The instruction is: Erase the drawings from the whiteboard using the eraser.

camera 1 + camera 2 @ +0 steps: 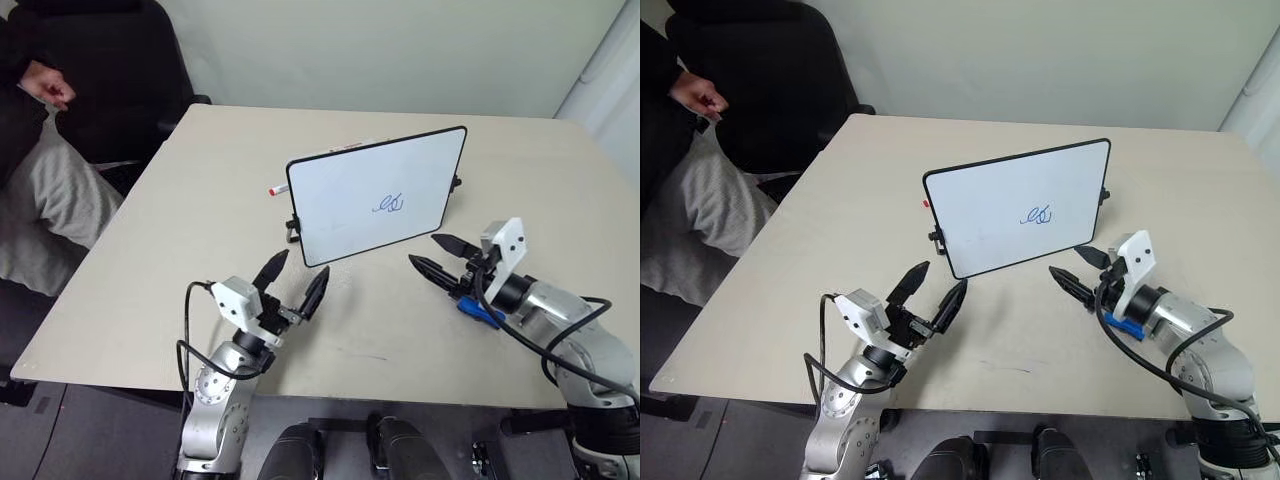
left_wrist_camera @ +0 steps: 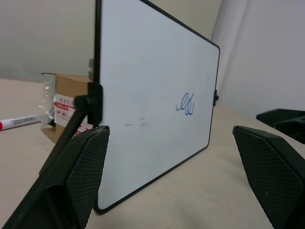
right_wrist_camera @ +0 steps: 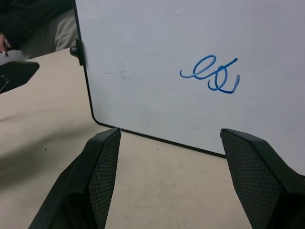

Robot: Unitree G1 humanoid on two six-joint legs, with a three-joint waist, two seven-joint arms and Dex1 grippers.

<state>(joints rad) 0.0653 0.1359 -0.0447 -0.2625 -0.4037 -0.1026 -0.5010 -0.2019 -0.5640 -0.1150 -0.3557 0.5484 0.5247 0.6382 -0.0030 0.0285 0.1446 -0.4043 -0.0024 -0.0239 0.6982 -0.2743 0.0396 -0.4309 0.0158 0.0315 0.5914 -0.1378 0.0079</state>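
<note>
A whiteboard (image 1: 375, 195) stands propped on its small feet on a beige table (image 1: 180, 210), tilted back so its face meets both claws; a small blue scribble, the drawings (image 1: 389, 204), sits just ahead of the right claw (image 1: 436, 256), untouched. The right claw's fingers stand apart and hold nothing; the blue eraser (image 1: 479, 310) lies on the table just behind and beneath it, beside the wrist, so it likely must be picked up first. The left claw (image 1: 292, 283), also spread and empty, hovers near the board's lower corner, perhaps to steady it. Behind the board lie a red-capped marker (image 2: 19, 121) and a cardboard box (image 2: 69, 102), contents unclear.
</note>
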